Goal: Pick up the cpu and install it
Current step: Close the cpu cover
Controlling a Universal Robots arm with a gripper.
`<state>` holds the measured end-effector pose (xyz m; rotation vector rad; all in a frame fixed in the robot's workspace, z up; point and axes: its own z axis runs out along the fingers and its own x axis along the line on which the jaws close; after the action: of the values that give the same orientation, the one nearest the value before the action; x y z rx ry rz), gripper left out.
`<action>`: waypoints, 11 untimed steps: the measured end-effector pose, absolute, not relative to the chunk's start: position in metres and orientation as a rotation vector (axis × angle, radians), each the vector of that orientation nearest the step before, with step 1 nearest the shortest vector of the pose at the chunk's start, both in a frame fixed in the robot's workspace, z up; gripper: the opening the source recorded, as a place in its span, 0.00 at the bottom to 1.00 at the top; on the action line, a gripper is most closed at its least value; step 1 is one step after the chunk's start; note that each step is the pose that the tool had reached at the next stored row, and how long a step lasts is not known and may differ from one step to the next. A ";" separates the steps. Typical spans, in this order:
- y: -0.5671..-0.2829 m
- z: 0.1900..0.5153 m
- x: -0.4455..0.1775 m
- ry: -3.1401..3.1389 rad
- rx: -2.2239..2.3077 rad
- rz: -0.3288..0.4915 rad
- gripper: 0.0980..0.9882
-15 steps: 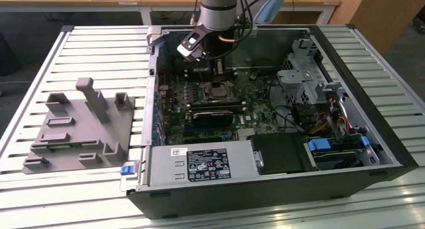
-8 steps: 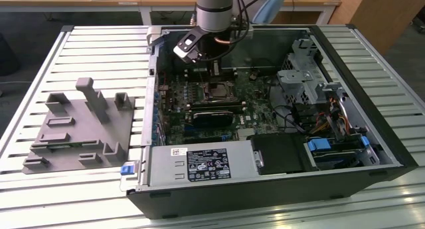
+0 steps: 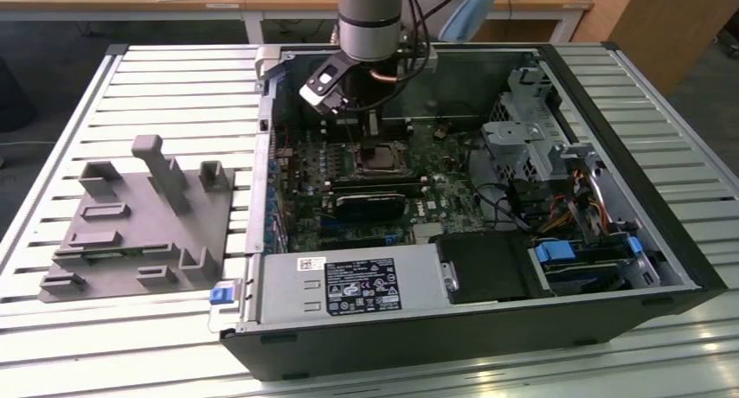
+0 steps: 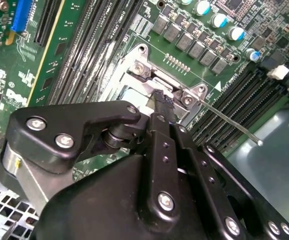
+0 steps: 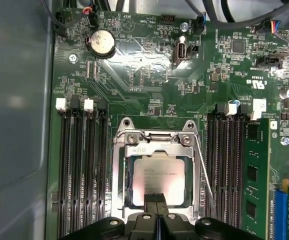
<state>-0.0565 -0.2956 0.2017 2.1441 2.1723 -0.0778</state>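
The cpu (image 5: 159,175) lies flat in the metal socket (image 5: 118,182) on the green board (image 5: 149,75), just above the middle of the exterior view, and the pincer (image 5: 157,196), fingers pressed together with nothing between them, points straight down at one edge of it.

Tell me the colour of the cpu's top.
Silvery-grey; the cpu shows best in the first wrist view.
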 end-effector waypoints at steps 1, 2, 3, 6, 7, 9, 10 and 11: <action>-0.296 0.201 -0.056 2.172 2.144 -0.078 0.01; -0.296 0.200 -0.056 2.172 2.144 -0.078 0.01; -0.296 0.199 -0.057 2.172 2.144 -0.079 0.01; -0.296 0.198 -0.056 2.172 2.144 -0.080 0.01; -0.295 0.198 -0.055 2.172 2.144 -0.080 0.01; -0.295 0.197 -0.052 2.172 2.144 -0.079 0.01; -0.295 0.197 -0.051 2.172 2.144 -0.080 0.01; -0.295 0.197 -0.051 2.172 2.144 -0.080 0.01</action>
<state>-0.0509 -0.2948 0.1973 2.1437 2.1721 -0.0798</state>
